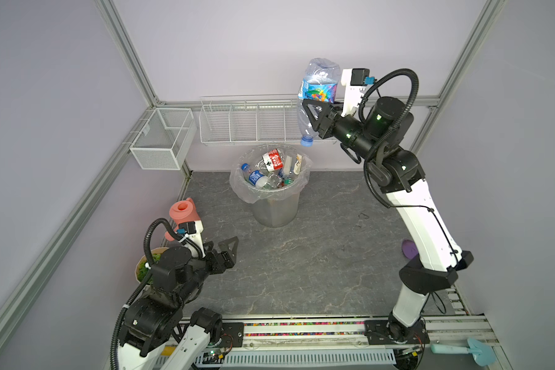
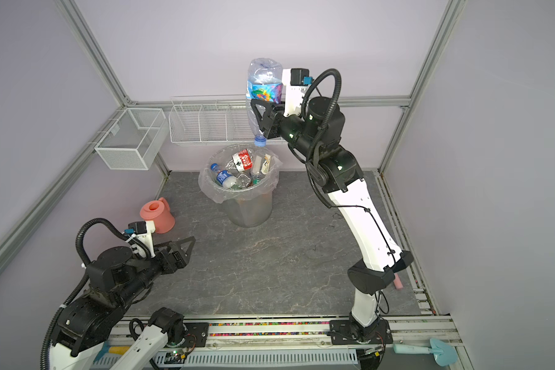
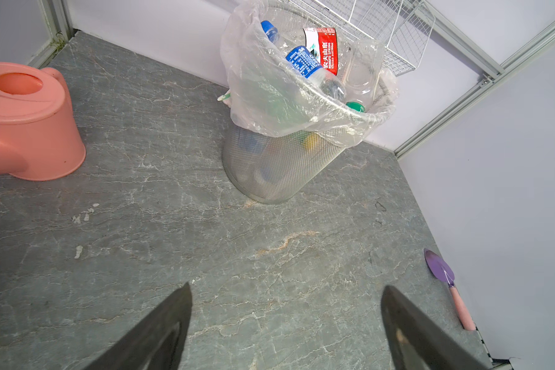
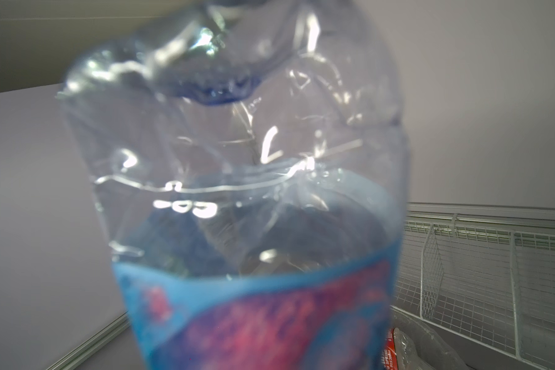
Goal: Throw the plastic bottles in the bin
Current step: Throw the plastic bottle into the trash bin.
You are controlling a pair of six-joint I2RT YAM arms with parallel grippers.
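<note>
Bottle [image 1: 319, 88]: crushed, clear, blue-labelled, clenched cap-down between the fingers of the right gripper [image 1: 313, 114], aloft by the far rim of the bin [image 1: 276, 211]. More bottles [image 1: 263, 176] lying inside. Left gripper [image 3: 285, 320]: fingers spread, empty, well above the grey tabletop [image 3: 205, 256], near the pink watering can [image 3: 29, 121].

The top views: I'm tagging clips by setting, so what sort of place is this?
Probably a robot test cell, not a home: an aluminium frame with plain lilac panels, a left arm and right arm mounted on a rail, and staged props, a bin of bottles and a pink watering can.
</note>
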